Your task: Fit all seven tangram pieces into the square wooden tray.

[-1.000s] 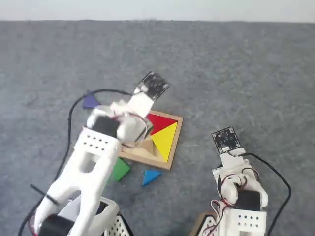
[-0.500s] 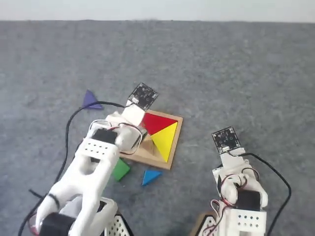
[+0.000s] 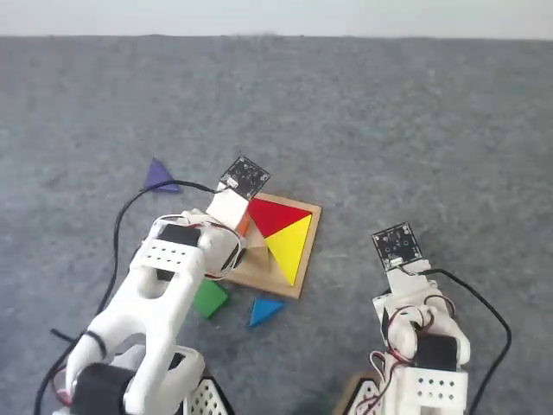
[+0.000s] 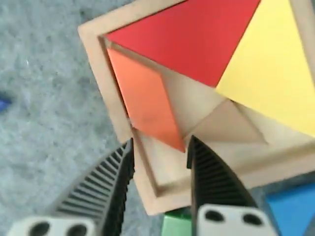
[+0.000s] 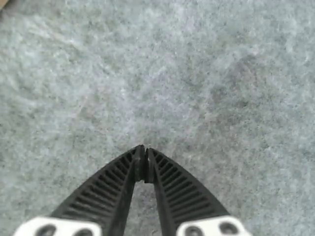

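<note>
Partly filled tray (image 4: 106, 83), red triangle (image 4: 192, 34), yellow triangle (image 4: 270, 73), orange piece (image 4: 147, 98) inside, left claw (image 4: 161, 142) parted, empty, right claw (image 5: 143, 147) closed

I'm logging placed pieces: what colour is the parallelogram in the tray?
The parallelogram is orange; the left wrist view shows it best.

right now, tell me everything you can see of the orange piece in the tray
The orange piece is a flat parallelogram with a matte painted-looking face. It lies inside the wooden tray, one long edge along the tray's inner wall near a corner, one short edge against the red triangle. Bare tray floor shows beside its other long edge. The left hand hangs open over its pointed end; contact cannot be told.
</note>
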Available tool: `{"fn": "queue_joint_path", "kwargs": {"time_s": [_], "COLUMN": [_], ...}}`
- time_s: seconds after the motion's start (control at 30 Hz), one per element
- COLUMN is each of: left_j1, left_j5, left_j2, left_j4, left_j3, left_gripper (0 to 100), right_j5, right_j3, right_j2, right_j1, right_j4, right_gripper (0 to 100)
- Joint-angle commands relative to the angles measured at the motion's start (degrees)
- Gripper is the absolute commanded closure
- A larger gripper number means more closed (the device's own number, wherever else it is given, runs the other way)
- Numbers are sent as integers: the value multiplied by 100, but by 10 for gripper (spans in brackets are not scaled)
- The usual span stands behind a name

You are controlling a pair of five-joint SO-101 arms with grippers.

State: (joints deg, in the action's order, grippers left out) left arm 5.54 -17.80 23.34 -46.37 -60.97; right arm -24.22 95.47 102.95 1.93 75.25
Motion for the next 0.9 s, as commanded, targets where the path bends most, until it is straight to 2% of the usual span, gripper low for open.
{"fn": "queue_joint_path", "kwargs": {"time_s": [0.0, 0.87], "left_j1": [-26, -26], "left_j5": [-185, -44], "left_j2": [-70, -334], "left_j4": [-70, 202], "left_j3": [189, 268], "left_gripper": [837, 837], "right_j5": [-44, -44], "right_j3": [97, 97], "right_j2": [92, 92], "right_j1": [-22, -22], "right_j4": [13, 13], "right_gripper": [991, 991]}}
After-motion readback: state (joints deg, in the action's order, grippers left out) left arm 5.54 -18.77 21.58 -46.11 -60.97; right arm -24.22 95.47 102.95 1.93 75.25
